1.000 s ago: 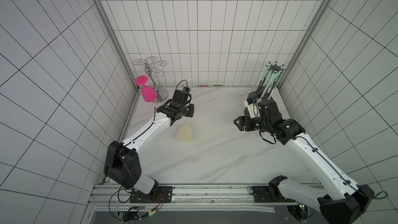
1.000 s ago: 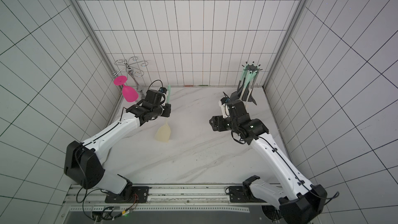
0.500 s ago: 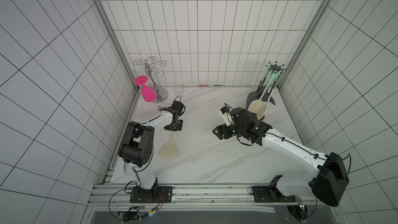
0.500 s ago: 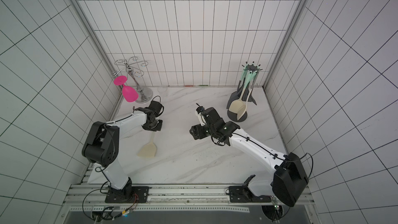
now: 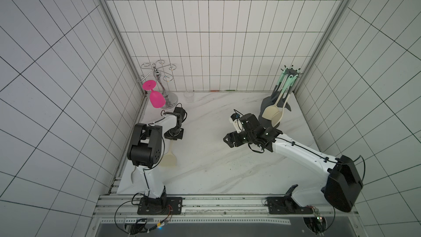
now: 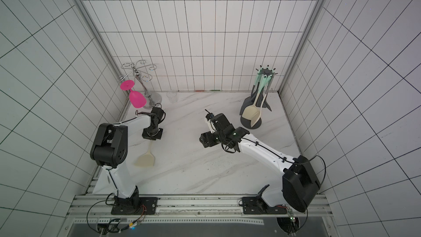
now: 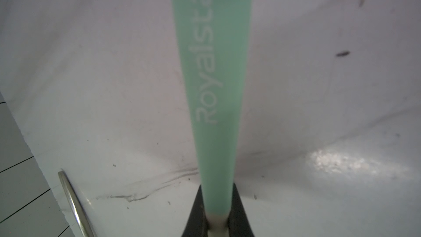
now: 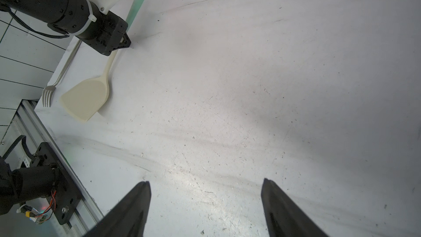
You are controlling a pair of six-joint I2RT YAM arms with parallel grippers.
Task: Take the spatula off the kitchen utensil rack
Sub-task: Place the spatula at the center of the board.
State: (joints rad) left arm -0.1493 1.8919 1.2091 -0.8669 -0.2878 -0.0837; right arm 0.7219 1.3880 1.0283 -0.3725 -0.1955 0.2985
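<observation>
The spatula (image 8: 87, 99) is off the rack. It lies low over the counter (image 5: 205, 160) near the left edge, about halfway between front and back. Its cream blade points toward the front edge and its mint-green handle toward the back. Whether the blade touches the counter I cannot tell.

The left gripper (image 5: 173, 136) is clamped tight on the handle where the green part meets the cream neck. In the left wrist view the two dark fingers (image 7: 198, 213) press on either side of the handle.

A metal fork (image 8: 49, 94) lies just beside the blade, right at the counter's left edge.

The right gripper (image 8: 205, 181) hangs over the middle of the counter with its jaws wide apart and nothing between them, well apart from the spatula.

The kitchen utensil rack (image 6: 265, 72) stands upright in the back right corner. A cream spoon (image 5: 272, 116) and some dark utensils hang from its hooks.

In the back left corner stands a chrome glass holder (image 5: 159, 80) with a pink glass (image 5: 156, 100) hanging upside down from one arm. A small clear glass (image 5: 188, 96) stands near it at the back edge.
</observation>
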